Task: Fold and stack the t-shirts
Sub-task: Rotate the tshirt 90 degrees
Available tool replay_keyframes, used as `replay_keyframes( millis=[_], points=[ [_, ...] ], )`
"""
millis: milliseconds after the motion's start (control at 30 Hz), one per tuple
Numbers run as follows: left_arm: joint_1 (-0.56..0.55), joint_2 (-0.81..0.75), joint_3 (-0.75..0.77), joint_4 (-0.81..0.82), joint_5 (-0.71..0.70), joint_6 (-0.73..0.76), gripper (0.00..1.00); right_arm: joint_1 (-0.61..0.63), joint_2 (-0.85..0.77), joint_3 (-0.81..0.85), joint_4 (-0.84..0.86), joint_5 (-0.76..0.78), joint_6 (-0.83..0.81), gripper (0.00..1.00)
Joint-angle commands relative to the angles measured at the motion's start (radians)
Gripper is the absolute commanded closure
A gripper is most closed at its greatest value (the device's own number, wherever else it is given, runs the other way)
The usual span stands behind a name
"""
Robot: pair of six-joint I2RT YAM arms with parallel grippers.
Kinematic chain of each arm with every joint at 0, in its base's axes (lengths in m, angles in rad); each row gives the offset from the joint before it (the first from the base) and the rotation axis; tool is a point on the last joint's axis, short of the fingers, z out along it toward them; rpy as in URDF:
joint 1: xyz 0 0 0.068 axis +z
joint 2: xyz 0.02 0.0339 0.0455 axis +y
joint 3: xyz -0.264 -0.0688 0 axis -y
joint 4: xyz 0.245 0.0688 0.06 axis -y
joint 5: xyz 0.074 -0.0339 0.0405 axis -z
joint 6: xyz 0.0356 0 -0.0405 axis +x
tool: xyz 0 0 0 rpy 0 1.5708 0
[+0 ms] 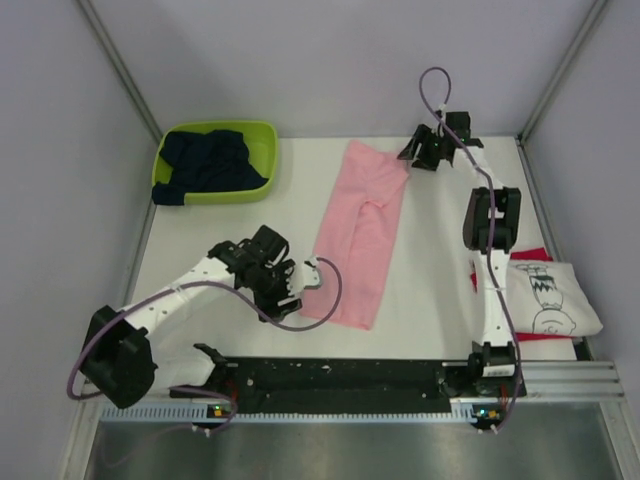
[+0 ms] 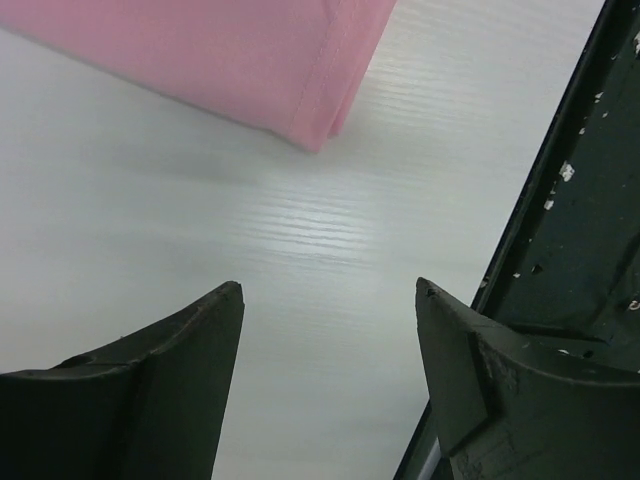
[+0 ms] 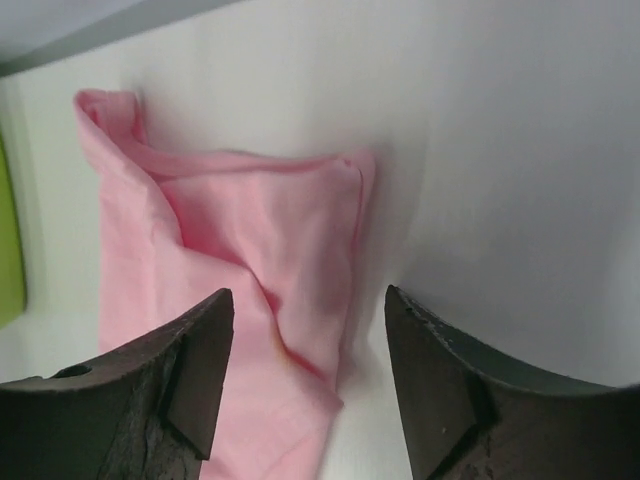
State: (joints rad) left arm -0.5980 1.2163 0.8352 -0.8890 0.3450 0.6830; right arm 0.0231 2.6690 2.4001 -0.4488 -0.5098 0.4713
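Pink tee [image 1: 360, 225] — soft, folded long; left gripper [image 2: 330, 292] and right gripper [image 3: 310, 295] gape, empty.

The soft red cloth t-shirt [image 1: 535, 254] lies mostly hidden under the white t-shirt with black line drawing [image 1: 555, 290]. Ahead of the left hand [image 2: 330, 287], the light pink cloth t-shirt [image 2: 250, 60] runs off the wrist view's top edge, only a corner showing.

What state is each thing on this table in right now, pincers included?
Light pink cloth t-shirt: folded into a long strip, lying flat.
Dark navy t-shirt: crumpled in the lime-green plastic basket.
White t-shirt with black drawing: folded, atop the red t-shirt.
Red t-shirt: mostly covered.
Left pincer: open, empty.
Right pincer: open, empty.
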Motion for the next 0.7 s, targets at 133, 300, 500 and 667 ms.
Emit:
replay_keyframes(
  millis=[133,300,500,667],
  points=[
    [-0.098,0.164,0.082,0.169,-0.081,0.197,0.23,-0.032,-0.72,-0.609,0.079,0.055,-0.426,0.28],
    [-0.094,0.209,0.038,0.271,0.038,0.367,0.23,0.109,-1.163,-1.117,0.121,-0.322,-0.924,0.28],
    [-0.091,0.233,-0.056,0.367,0.046,0.435,0.25,0.345,-1.576,-1.588,0.121,-0.451,-1.209,0.18],
    [-0.091,0.239,-0.091,0.389,0.057,0.438,0.39,0.561,-1.655,-1.72,-0.112,-0.392,-1.451,0.24]
  ],
)
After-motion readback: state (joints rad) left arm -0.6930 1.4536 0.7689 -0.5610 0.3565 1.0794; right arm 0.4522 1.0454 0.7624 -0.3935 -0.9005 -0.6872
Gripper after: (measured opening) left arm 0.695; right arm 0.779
